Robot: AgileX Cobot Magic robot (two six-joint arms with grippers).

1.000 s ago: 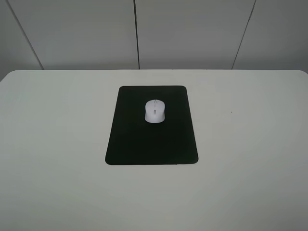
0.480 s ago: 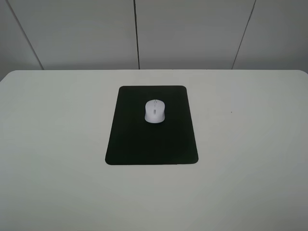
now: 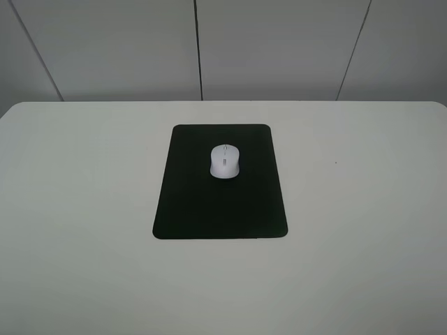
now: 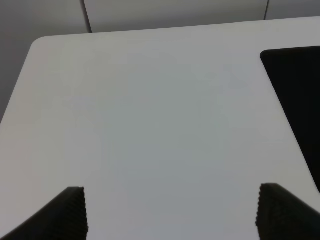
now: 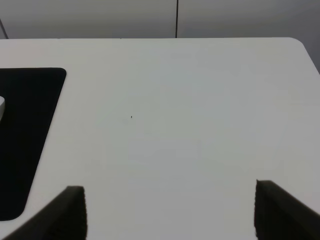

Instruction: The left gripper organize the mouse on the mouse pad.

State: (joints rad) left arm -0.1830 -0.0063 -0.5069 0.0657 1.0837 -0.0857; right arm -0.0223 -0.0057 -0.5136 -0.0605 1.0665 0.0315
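A small white mouse [image 3: 224, 161] with a grey centre strip lies on the far half of the black mouse pad [image 3: 209, 209], in the middle of the white table. Neither arm shows in the exterior high view. In the left wrist view my left gripper [image 4: 170, 212] stands open over bare table, its two black fingertips [image 4: 72, 210] wide apart with nothing between them; an edge of the mouse pad [image 4: 300, 90] shows off to one side. My right gripper [image 5: 170, 210] is open too, over bare table, with the mouse pad [image 5: 25, 130] and a sliver of the mouse [image 5: 1, 106] at the frame edge.
The white table [image 3: 84, 209] has rounded corners and ends at a grey panelled wall [image 3: 279, 49] behind. A tiny dark speck [image 3: 335, 163] marks the table to the right of the pad.
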